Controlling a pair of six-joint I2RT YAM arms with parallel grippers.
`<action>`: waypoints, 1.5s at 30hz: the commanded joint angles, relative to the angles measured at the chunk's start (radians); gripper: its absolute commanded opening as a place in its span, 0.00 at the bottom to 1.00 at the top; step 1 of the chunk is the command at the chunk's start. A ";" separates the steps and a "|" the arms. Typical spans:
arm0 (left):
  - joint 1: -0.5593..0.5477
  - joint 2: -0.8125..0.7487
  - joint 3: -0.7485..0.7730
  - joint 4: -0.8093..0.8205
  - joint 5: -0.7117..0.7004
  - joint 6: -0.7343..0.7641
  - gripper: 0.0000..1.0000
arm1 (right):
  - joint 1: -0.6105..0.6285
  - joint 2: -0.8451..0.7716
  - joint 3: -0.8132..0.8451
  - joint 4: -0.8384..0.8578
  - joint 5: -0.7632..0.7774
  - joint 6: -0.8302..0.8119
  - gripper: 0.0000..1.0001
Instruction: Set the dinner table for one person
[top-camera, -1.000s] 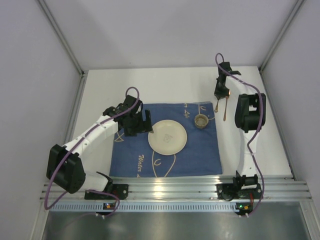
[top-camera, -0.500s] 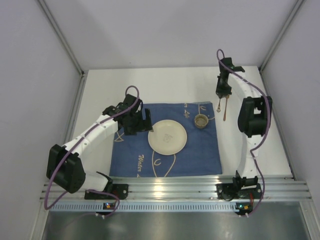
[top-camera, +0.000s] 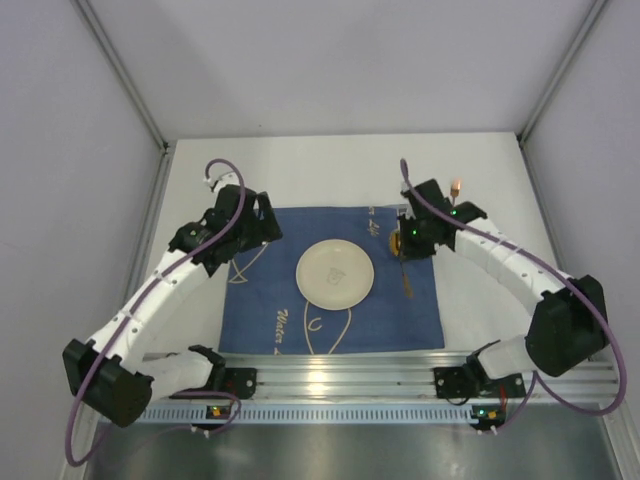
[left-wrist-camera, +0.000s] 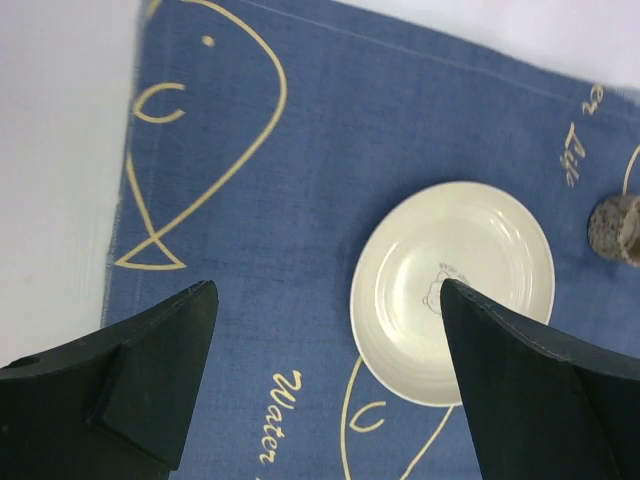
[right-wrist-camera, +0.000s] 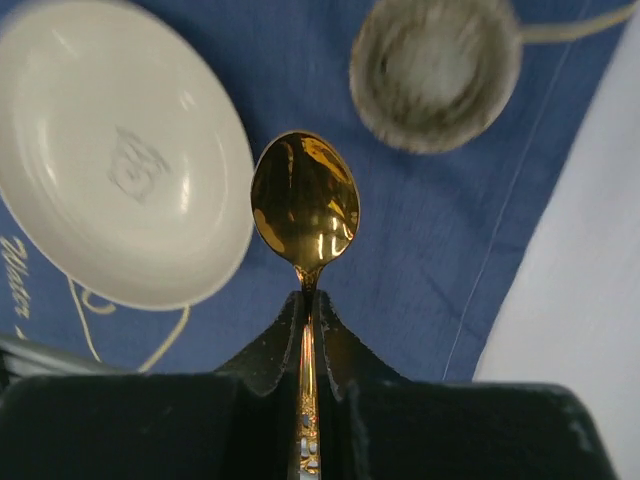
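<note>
Dinner table (right-wrist-camera: 590, 250) showing white right of right gripper (right-wrist-camera: 310, 312), pinched on gold spoon (right-wrist-camera: 305, 200); left gripper (left-wrist-camera: 327, 295) wide open, empty, over blue cloth (left-wrist-camera: 250, 200) edge.

"water" on blue cloth (left-wrist-camera: 300, 170)

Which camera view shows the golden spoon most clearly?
The right wrist view: the golden spoon fills the centre, its handle clamped in the right pincer. The top external view shows only a small golden sliver; the left wrist view misses it.

Blue cloth (top-camera: 270, 300) with cream fish outlines; cream plate (top-camera: 335, 273); gold spoon (right-wrist-camera: 305, 205); white dinner table (top-camera: 320, 170)
</note>
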 joint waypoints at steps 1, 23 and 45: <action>0.027 -0.090 -0.065 0.050 -0.103 -0.058 0.98 | 0.053 -0.040 -0.181 0.091 -0.082 0.115 0.00; 0.027 -0.498 -0.306 -0.035 -0.005 -0.192 0.98 | 0.113 0.030 -0.419 0.336 -0.071 0.310 0.00; 0.028 -0.412 -0.328 0.116 0.044 -0.129 0.98 | 0.114 -0.298 -0.218 0.021 0.055 0.149 0.48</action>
